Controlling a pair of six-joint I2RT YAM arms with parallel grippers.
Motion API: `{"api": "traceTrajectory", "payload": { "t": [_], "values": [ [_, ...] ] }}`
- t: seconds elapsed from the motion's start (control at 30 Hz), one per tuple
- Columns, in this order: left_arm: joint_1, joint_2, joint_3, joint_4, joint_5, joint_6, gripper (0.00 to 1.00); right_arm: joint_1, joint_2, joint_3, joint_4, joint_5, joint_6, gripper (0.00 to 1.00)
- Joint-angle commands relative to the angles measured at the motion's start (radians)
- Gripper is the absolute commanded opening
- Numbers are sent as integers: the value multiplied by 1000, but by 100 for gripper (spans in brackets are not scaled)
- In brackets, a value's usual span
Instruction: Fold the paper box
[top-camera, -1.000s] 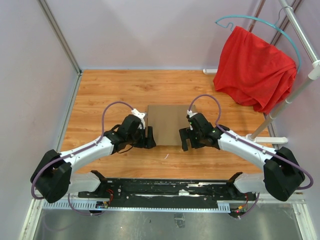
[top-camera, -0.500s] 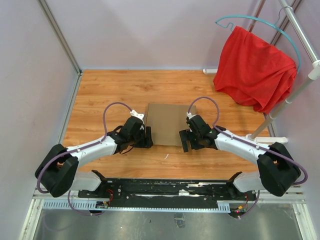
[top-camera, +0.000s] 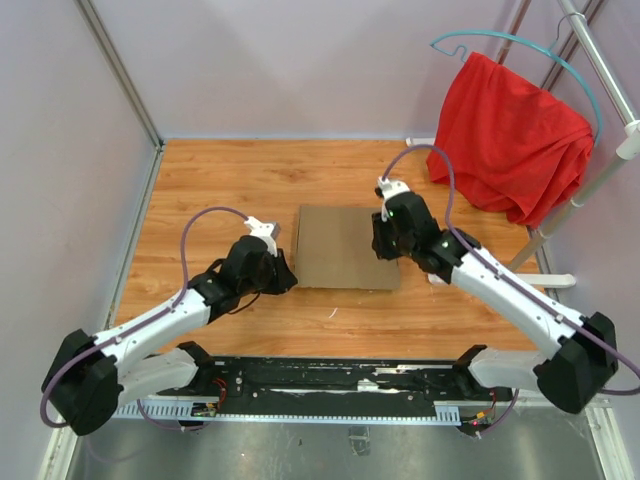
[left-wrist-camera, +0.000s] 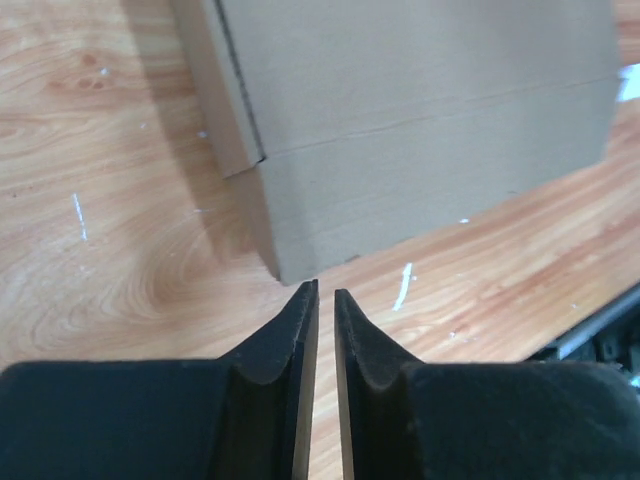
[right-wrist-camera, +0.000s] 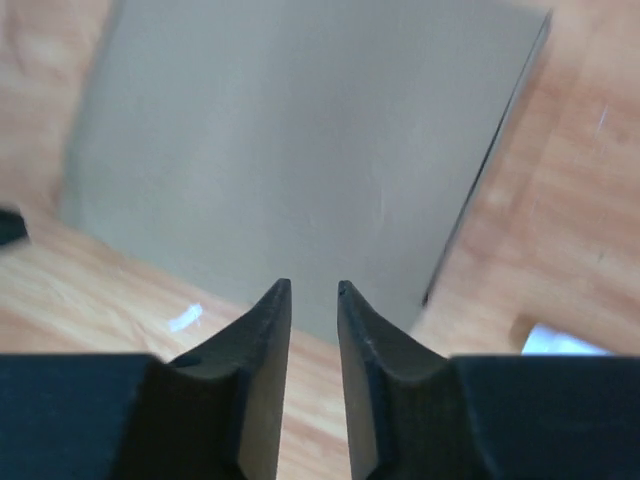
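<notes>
Folding looks nearly done: the paper box (top-camera: 345, 247) lies closed on the table (top-camera: 220, 180) between my left gripper (left-wrist-camera: 325, 288) and right gripper (right-wrist-camera: 313, 287), both narrowed to empty slits, so next I'd press its edges flat.

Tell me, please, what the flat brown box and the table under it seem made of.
The flat brown box: matte cardboard, going by its fold lines. The orange-brown table: wood or laminate, showing grain and slight sheen.
</notes>
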Motion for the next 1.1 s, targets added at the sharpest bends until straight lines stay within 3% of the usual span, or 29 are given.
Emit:
{"api": "traceTrajectory", "payload": {
  "t": [0.0, 0.1, 0.33, 0.47, 0.77, 1.07],
  "values": [
    [-4, -96, 7, 28, 70, -23, 14, -77, 189, 225, 20, -23, -82, 20],
    [-4, -80, 36, 17, 65, -8, 12, -132, 387, 419, 17, -124, -117, 12],
    [-4, 26, 18, 97, 128, 25, 12, -189, 823, 809, -10, -230, -143, 10],
    [-4, 68, -4, 155, 134, 28, 12, -202, 977, 953, -14, -251, -148, 9],
    [-4, 190, -4, 214, 84, 43, 12, -217, 1087, 1024, -55, -282, -156, 11],
    [-4, 297, 3, 267, 8, 38, 11, -216, 1073, 908, -62, -360, -167, 11]
  ]
}}
